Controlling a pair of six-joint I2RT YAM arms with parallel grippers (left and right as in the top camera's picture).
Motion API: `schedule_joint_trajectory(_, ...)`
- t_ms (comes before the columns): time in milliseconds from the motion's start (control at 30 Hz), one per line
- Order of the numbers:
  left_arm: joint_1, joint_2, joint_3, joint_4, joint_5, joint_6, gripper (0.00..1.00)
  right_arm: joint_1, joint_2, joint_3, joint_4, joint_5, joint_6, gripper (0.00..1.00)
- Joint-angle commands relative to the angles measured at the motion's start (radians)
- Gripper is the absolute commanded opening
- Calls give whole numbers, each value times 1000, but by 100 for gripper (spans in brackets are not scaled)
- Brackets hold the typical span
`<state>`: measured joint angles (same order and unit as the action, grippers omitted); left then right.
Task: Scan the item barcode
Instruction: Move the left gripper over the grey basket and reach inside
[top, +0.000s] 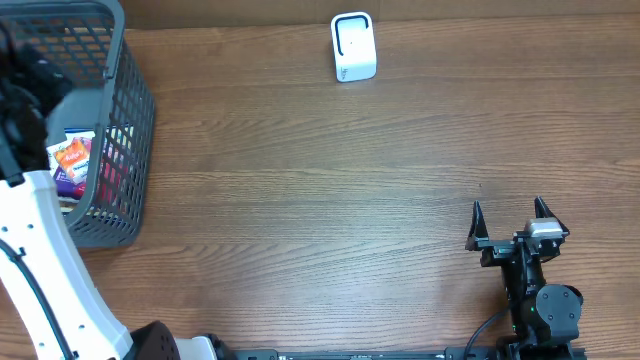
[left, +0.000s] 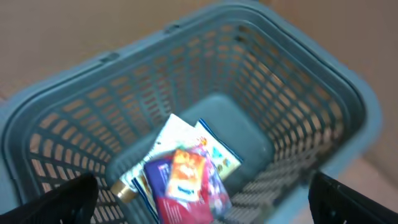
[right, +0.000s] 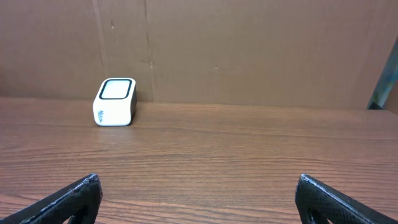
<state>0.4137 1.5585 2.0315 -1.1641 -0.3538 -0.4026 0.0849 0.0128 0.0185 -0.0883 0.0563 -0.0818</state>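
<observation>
Left gripper (left: 202, 190) hangs over the basket (left: 298, 81), jaws spread full, nothing in them. Right gripper (right: 198, 186) is the same: wide open, empty, low over the table (right: 205, 143), looking at the scanner (right: 115, 101).

The item is in the basket bottom, at the table's left edge and well apart from the scanner at the far edge. You've got a loose pile: a red-orange pouch (left: 189, 180) on top, a white flat pack (left: 214, 146) under it, and something with a gold cap (left: 124, 190) poking out on the left.

Step in hand looks like the pick. My advice:
- Take the pouch. It's topmost and nearly centred between your fingers.
- Drop straight down and keep both fingers off the mesh walls. The pile sits toward one side of the floor.
- Pinch across the pouch's short side and only that layer. The packs overlap, so a deep grab likely drags the white one up too.
- It's soft film, so expect it to crumple. Grip near an edge so the faces stay clear.

Orientation: the pouch lies flat, printed face up. In the wrist view its long axis runs roughly top to bottom, slightly tilted. The white pack lies diagonal beneath it.

Can't see a barcode on any face showing; the view is blurry. It's probably underneath, so plan on turning the pouch toward the scanner window.
</observation>
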Motion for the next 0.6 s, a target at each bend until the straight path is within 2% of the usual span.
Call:
schedule_joint_trajectory(0, 19, 45, 19, 2, -13, -47, 100, -4, -10, -10, 8, 2, 6, 100)
schedule_joint_trajectory(333, 34, 179, 19, -18, -86, -47, 100, -4, -10, -10, 8, 2, 6, 100)
schedule_joint_trajectory(567, 81, 307, 19, -102, 65, 0, 100, -4, -10, -10, 8, 2, 6, 100)
